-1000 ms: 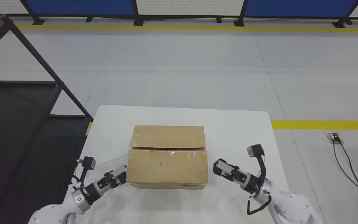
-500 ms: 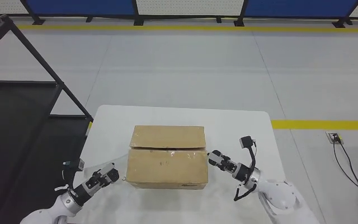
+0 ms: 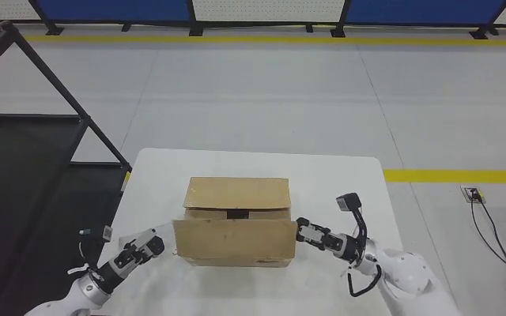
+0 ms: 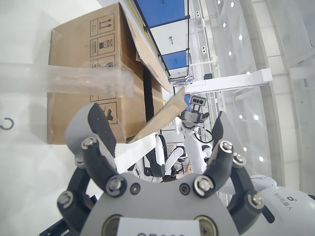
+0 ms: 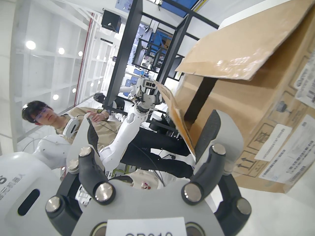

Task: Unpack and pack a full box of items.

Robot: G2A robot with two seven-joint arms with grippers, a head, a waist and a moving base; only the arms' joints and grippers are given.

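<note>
A brown cardboard box (image 3: pixel 237 192) stands in the middle of the white table (image 3: pixel 348 182). Its near top flap (image 3: pixel 233 231) is tilted up, with a dark gap (image 3: pixel 236 213) between it and the far flap. My left gripper (image 3: pixel 152 245) (image 4: pixel 157 114) is open at the box's near left corner, and the flap's corner (image 4: pixel 169 109) lies beyond its fingertips. My right gripper (image 3: pixel 304 231) (image 5: pixel 150 119) is open at the near right corner, the flap's edge (image 5: pixel 177 116) against one finger (image 5: pixel 209 133). A strip of clear tape (image 4: pixel 73 79) hangs off the box's left end.
A black metal frame (image 3: pixel 71 142) stands close to the table's left side. Bare table surface lies beyond the box and to its right. The floor past the table carries a yellow line (image 3: pixel 443 175).
The near flap has lifted and a dark gap has opened along the box's middle. My right gripper has moved in to the box's corner, and my left gripper has shifted slightly left.
</note>
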